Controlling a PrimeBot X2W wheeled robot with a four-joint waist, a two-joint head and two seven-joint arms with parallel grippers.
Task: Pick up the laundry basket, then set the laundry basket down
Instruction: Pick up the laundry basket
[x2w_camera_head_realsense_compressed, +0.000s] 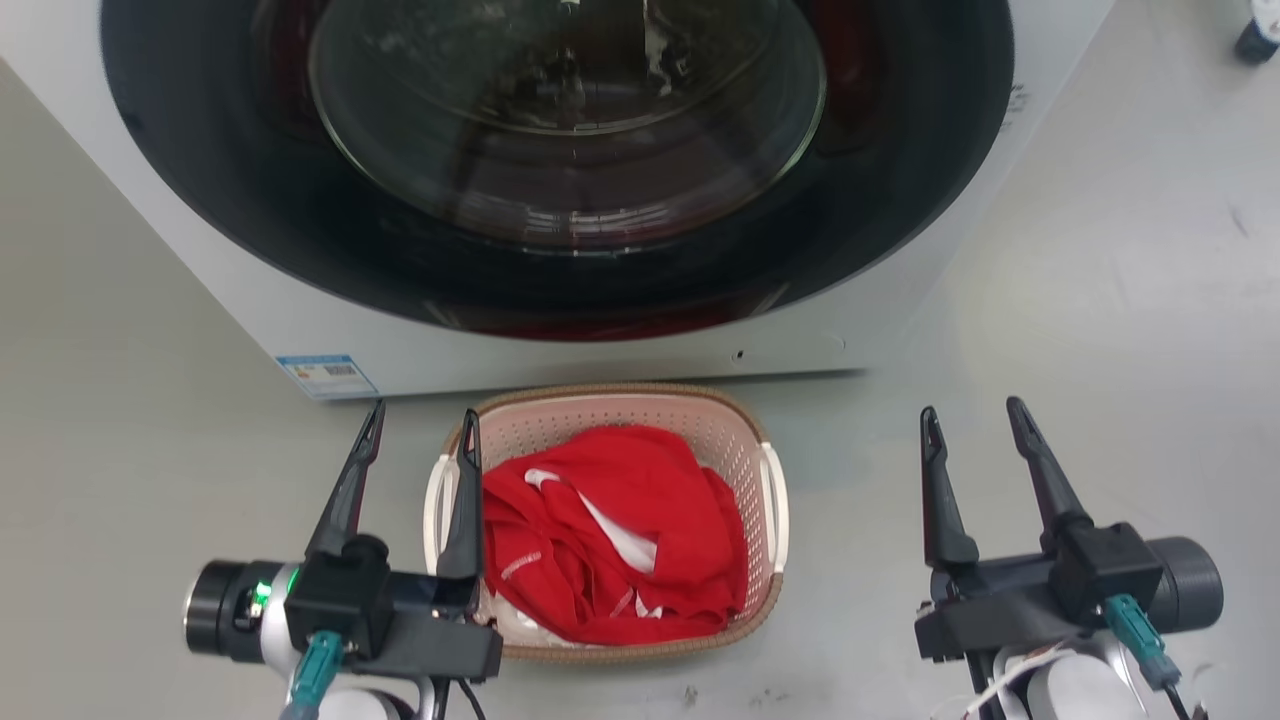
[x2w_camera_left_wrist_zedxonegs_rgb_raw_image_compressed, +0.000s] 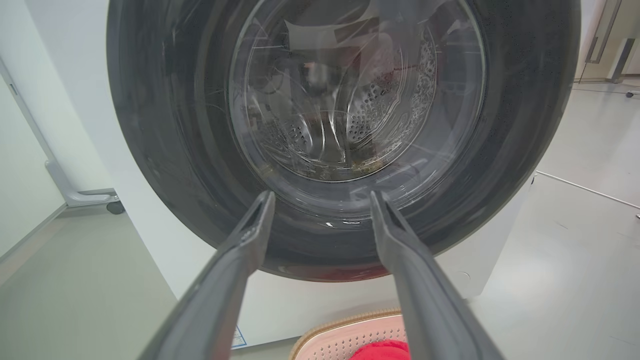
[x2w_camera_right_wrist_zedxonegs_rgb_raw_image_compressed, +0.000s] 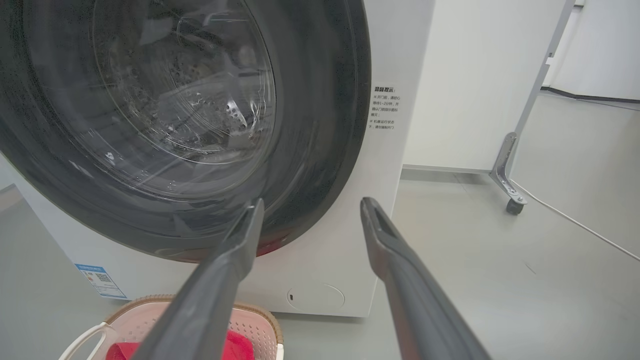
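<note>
Left gripper: my left gripper (x2w_camera_head_realsense_compressed: 424, 410) sits at the lower left of the head view. Its two long dark fingers are spread fairly wide with nothing between them. The left wrist view shows the same thing (x2w_camera_left_wrist_zedxonegs_rgb_raw_image_compressed: 322, 194), open and pointed at the washer door.
Right gripper: my right gripper (x2w_camera_head_realsense_compressed: 972, 406) is at the lower right, also spread about as wide and holding nothing. It's well off to the right of the basket, over bare floor. In its own wrist view (x2w_camera_right_wrist_zedxonegs_rgb_raw_image_compressed: 313, 200) the fingers frame the washer's lower right corner.
Basket: the pale pink perforated plastic laundry basket with the brown woven-look rim (x2w_camera_head_realsense_compressed: 610, 410) is down on the grey floor (x2w_camera_head_realsense_compressed: 1100, 300) between my two grippers, closer to the left one. In the head view my left gripper's inner finger crosses the basket's left edge. I can't tell if it actually touches.
Handles: white side handles, one on the left (x2w_camera_head_realsense_compressed: 437, 510) and one on the right (x2w_camera_head_realsense_compressed: 772, 500).
Inside: a crumpled red garment with white stripes (x2w_camera_head_realsense_compressed: 610, 530), filling most of it.
Washer: the white front-loading washing machine (x2w_camera_head_realsense_compressed: 560, 360) stands just behind the basket, with its round dark-framed glass door (x2w_camera_head_realsense_compressed: 560, 120) closed. There's a small blue label sticker (x2w_camera_head_realsense_compressed: 325, 375) at its lower left corner.
Further back: a white panel on a caster wheel (x2w_camera_right_wrist_zedxonegs_rgb_raw_image_compressed: 510, 205), right of the washer.
</note>
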